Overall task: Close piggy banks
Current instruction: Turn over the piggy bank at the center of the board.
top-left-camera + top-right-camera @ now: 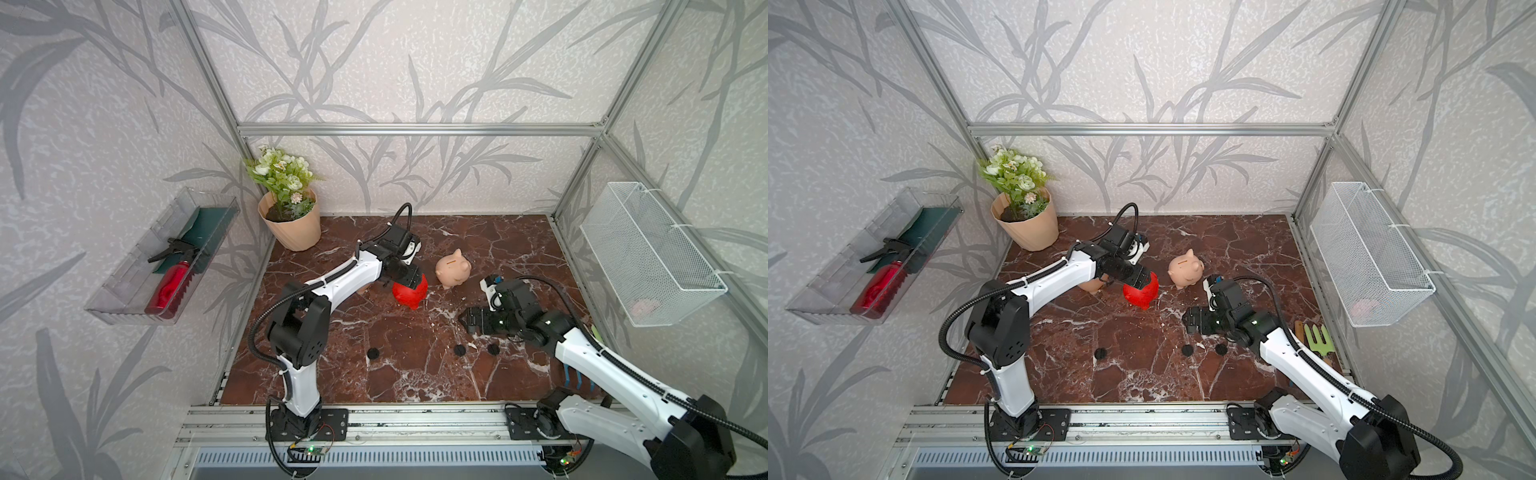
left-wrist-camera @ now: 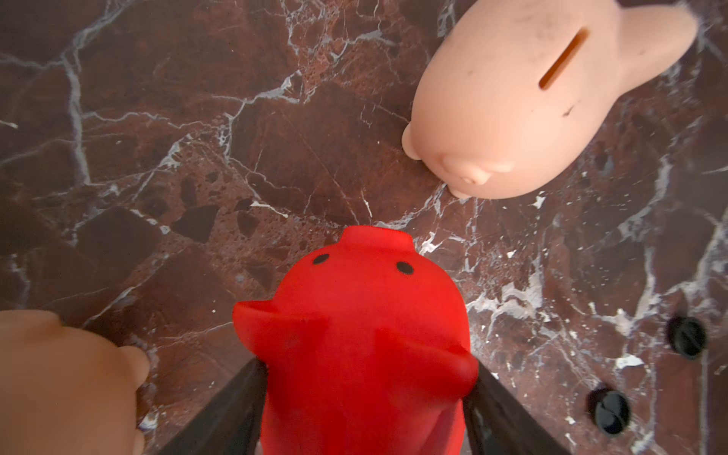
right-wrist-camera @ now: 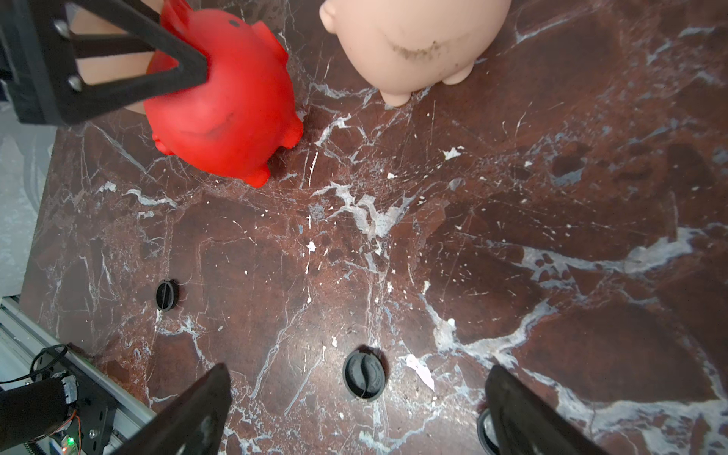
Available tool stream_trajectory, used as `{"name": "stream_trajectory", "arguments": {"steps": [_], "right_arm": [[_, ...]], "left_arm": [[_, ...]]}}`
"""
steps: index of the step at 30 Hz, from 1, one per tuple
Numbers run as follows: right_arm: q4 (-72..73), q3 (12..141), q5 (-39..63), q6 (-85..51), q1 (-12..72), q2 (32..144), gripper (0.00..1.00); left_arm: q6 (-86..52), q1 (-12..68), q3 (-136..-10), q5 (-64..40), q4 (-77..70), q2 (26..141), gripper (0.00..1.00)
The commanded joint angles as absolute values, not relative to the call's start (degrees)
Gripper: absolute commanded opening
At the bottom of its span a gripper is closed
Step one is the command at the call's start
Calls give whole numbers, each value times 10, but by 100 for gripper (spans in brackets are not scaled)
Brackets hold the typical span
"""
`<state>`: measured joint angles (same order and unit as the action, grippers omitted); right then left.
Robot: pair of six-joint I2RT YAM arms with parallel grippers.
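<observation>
Red piggy bank (image 1: 411,293) is mid-table, pinched at its sides by the left gripper (image 2: 366,364). A peach piggy bank (image 1: 453,270) stands just right of it, and a second peach pig (image 2: 59,378) peeks out on its left, mostly behind the arm. Right gripper (image 3: 358,372) has its fingers spread wide, holding nothing, above a black plug (image 3: 364,376). Clear wall tray (image 1: 124,286) on the left has a red spray bottle (image 1: 170,286) in it. White mesh basket (image 1: 648,257) on the right holds something pink, can't tell what. Flowerpot (image 1: 295,232) far left has flowers (image 1: 282,174).

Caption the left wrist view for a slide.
Left gripper shut on red piggy bank; slotted peach piggy bank, second peach piggy bank and two black discs on the marble table.
</observation>
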<state>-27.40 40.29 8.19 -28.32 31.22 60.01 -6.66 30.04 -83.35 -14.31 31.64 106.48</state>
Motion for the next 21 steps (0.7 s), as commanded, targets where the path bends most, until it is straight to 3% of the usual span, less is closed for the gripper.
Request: {"name": "stream_trajectory", "arguments": {"steps": [1,8,21], "right_arm": [[-306,412,84,-274,320,611,99],[-318,410,78,-277,331,625,99],[-326,409,66,-287,345,654,99]], "left_arm": [[-119,277,-798,-250,308,1057,70],[-157,229,-757,-364,266,1054,70],[-138,199,-734,-350,286,1051,80]]}}
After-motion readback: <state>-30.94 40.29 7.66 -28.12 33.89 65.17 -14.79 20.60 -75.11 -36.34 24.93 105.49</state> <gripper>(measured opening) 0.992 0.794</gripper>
